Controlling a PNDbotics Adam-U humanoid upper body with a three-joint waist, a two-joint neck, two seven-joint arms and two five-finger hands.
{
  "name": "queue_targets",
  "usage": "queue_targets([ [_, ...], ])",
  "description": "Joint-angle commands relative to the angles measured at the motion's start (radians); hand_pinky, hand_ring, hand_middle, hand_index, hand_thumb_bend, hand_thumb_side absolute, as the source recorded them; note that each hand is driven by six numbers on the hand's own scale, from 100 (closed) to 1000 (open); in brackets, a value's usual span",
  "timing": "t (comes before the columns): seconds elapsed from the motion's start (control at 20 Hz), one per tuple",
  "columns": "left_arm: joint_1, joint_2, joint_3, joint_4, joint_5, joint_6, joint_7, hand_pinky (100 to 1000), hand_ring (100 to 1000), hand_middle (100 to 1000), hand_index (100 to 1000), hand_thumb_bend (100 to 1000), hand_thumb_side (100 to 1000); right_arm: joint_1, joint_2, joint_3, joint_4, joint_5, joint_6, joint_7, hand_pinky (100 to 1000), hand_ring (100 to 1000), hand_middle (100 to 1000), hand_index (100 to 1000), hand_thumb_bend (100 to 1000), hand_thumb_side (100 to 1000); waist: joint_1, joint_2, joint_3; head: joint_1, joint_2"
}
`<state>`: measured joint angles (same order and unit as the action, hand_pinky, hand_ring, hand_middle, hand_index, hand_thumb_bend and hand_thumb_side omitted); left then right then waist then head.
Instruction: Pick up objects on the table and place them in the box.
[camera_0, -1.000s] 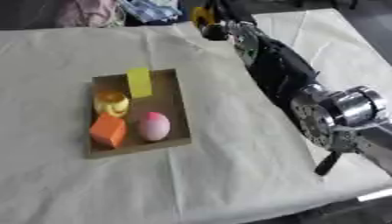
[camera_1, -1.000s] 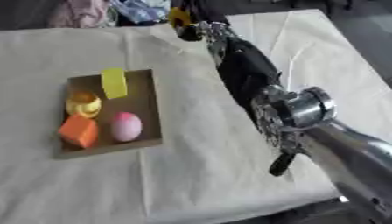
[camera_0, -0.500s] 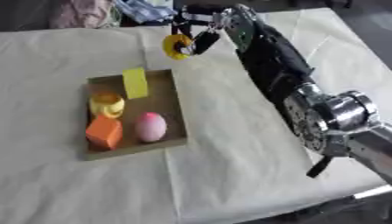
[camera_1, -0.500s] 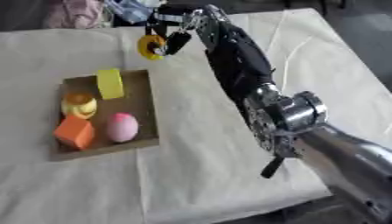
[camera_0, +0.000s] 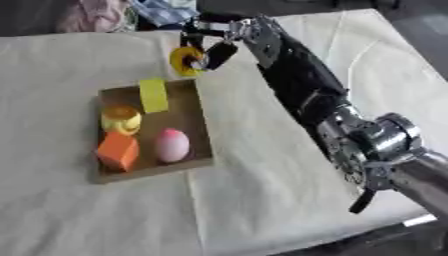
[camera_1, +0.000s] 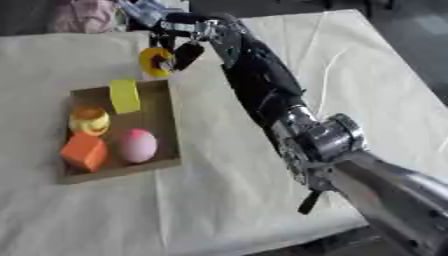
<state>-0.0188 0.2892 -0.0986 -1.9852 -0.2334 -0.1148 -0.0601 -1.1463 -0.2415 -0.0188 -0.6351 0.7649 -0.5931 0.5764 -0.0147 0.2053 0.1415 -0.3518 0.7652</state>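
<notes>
Right hand, fingers curled round a yellow ring, held just beyond the far right corner of the box. Inside the box: yellow block, yellow cup, orange cube, pink egg.

Black right hand with silver joints, pinching yellow ring. Below hand: brown box containing yellow block, yellow-orange round item, orange cube, pink egg shape. Cream tablecloth underneath.
</notes>
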Motion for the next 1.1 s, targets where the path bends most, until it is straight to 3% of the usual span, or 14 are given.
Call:
queue_targets([
  [0.05, -0.005, 0.004, 0.008, -0.015, 0.000, 0.001, 0.001, 690, 561, 558, 809, 100, 620, -0.008, 0.003, 0.079, -0.045, -0.038, -0.314, 0.329, 694, 583, 383, 506, 100, 253, 0.003, -0.004, -0.001, -0.004, 0.005],
  [0.15, -0.005, 0.005, 0.009, -0.015, 0.000, 0.001, 0.000, 690, 561, 559, 809, 100, 621, 0.001, 0.008, 0.126, -0.054, -0.029, -0.314, 0.330, 712, 605, 444, 567, 100, 264, 0.001, -0.005, -0.001, -0.005, 0.005],
  [0.35, -0.006, 0.006, 0.009, -0.015, 0.000, 0.004, -0.002, 691, 563, 560, 810, 100, 624, 0.016, 0.008, 0.180, -0.073, 0.037, -0.314, 0.331, 776, 718, 651, 813, 100, 303, -0.004, -0.008, -0.003, -0.005, 0.005],
  [0.6, -0.005, 0.008, 0.012, -0.015, 0.000, 0.007, -0.002, 691, 563, 561, 810, 100, 624, 0.032, -0.001, 0.216, -0.099, 0.079, -0.314, 0.331, 832, 791, 780, 911, 100, 345, -0.008, -0.010, -0.005, -0.004, 0.005],
  [0.75, -0.004, 0.009, 0.013, -0.015, 0.000, 0.008, -0.001, 691, 563, 562, 810, 100, 626, 0.040, -0.013, 0.243, -0.119, 0.062, -0.314, 0.331, 848, 810, 801, 913, 100, 755, -0.011, -0.011, -0.006, -0.003, 0.005],
  [0.8, -0.004, 0.009, 0.013, -0.015, 0.000, 0.008, -0.001, 691, 563, 562, 810, 100, 626, 0.042, -0.019, 0.253, -0.127, 0.049, -0.314, 0.331, 852, 814, 806, 913, 100, 838, -0.012, -0.011, -0.006, -0.003, 0.005],
  [0.95, -0.001, 0.010, 0.015, -0.015, -0.001, 0.010, 0.000, 691, 563, 562, 810, 100, 627, 0.046, -0.037, 0.283, -0.145, 0.003, -0.314, 0.331, 863, 823, 817, 914, 100, 991, -0.015, -0.013, -0.011, -0.002, 0.005],
  [1.1, 0.001, 0.011, 0.018, -0.015, -0.003, 0.012, 0.002, 691, 563, 562, 810, 100, 629, 0.056, -0.058, 0.311, -0.163, -0.055, -0.314, 0.331, 869, 821, 814, 914, 100, 1000, -0.019, -0.014, -0.019, 0.001, 0.005],
])
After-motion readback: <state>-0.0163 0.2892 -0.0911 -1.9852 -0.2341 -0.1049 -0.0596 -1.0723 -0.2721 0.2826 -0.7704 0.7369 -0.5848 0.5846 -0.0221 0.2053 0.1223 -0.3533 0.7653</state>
